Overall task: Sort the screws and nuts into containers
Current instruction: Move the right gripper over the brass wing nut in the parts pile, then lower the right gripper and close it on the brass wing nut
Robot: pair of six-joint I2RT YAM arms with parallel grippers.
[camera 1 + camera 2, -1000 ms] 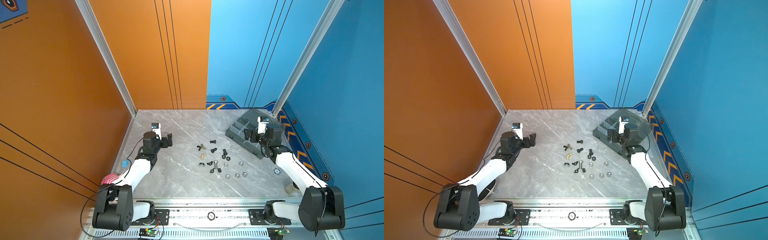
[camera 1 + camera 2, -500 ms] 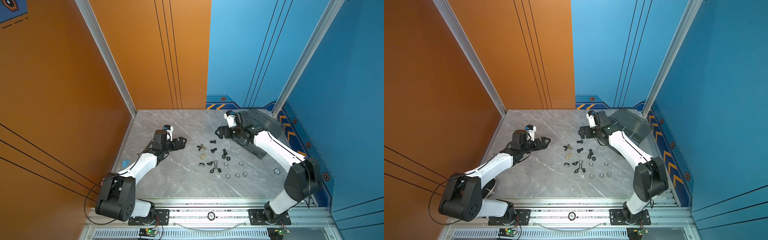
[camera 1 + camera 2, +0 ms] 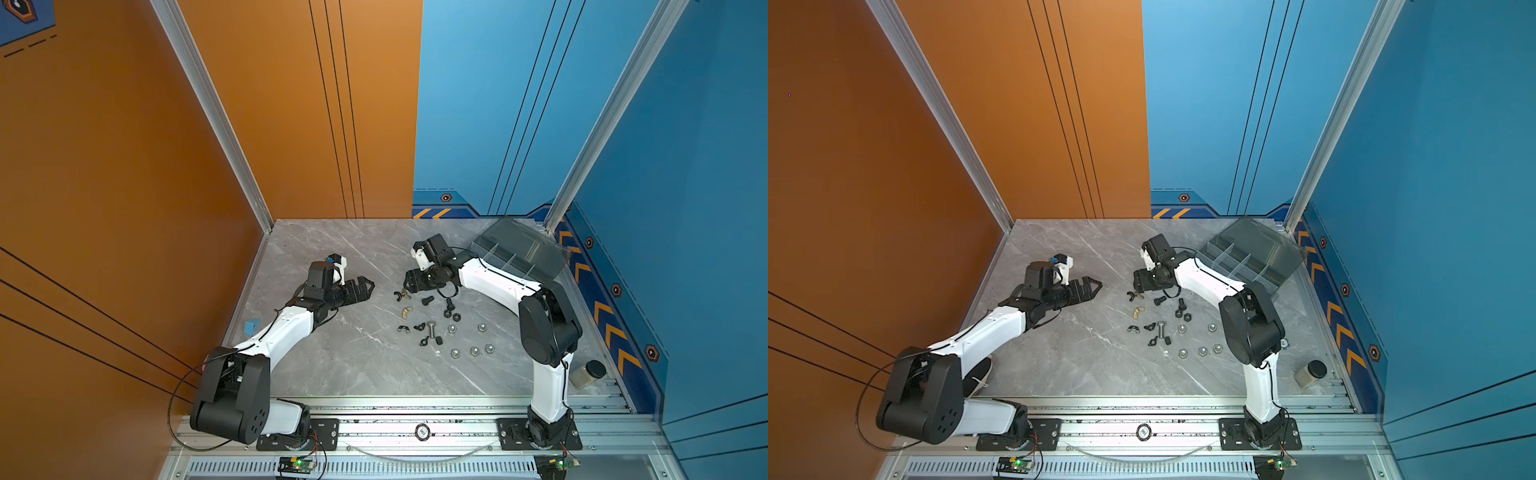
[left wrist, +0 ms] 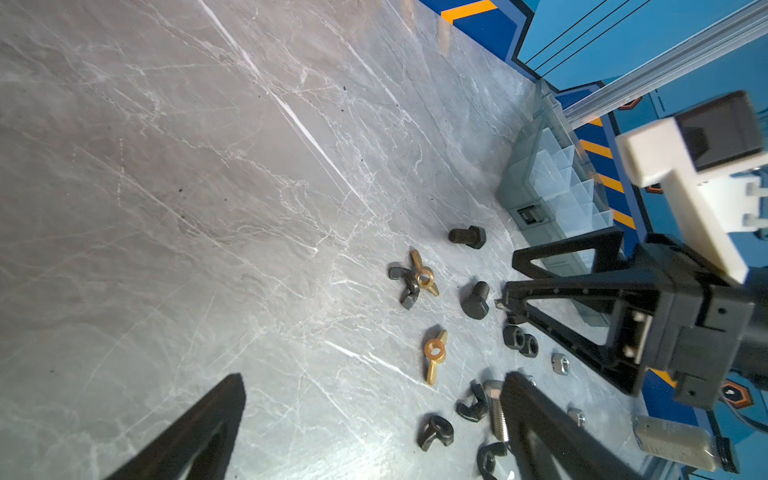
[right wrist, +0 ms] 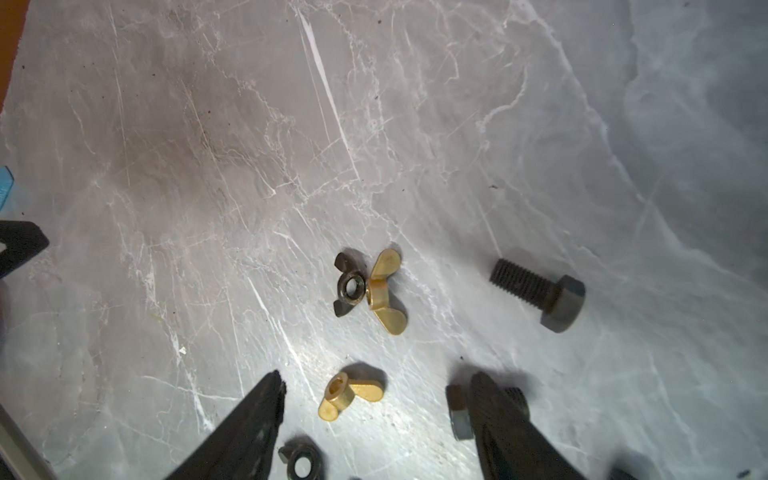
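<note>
One brass wing nut (image 5: 351, 397) as the likely next piece: loose on the grey marbled counter (image 5: 208, 166), touching a black wing nut, just ahead of the right fingers (image 5: 257, 415). Fingers apart, one to each side, no contact with the nut to be seen; tips still above the counter, not touching it. Probably a small, hard, rigid piece, light to lift yet smooth enough to squirt out of a pinch. Best taken across the thick hub, or flat across both wings, never on a rounded wing edge. Close by, that black wing nut (image 5: 347, 286), touching hub to hub, and a second brass wing nut (image 5: 384, 291), lying apart; worth keeping clear of both. Nearby, a stubby black bolt (image 5: 540, 293) on its side, apt to roll; better pinched across the head flats than along the threads. Farther out in both top views, loose on the counter: more black wing nuts (image 3: 424, 341), black hex nuts (image 3: 456, 317), a silver hex-head bolt (image 3: 432, 330), several silver hex nuts (image 3: 474, 351), each hard, slick and easily nudged away. Smoky-grey organiser box (image 4: 513, 195) toward the far right corner, well apart from the pile, tinted lid (image 3: 528, 245) open, pale dividers showing; contents, if any, not discernible. Left fingers (image 4: 199, 432) spread wide, holding nothing, hovering low beside the pile on the side away from the box.
</note>
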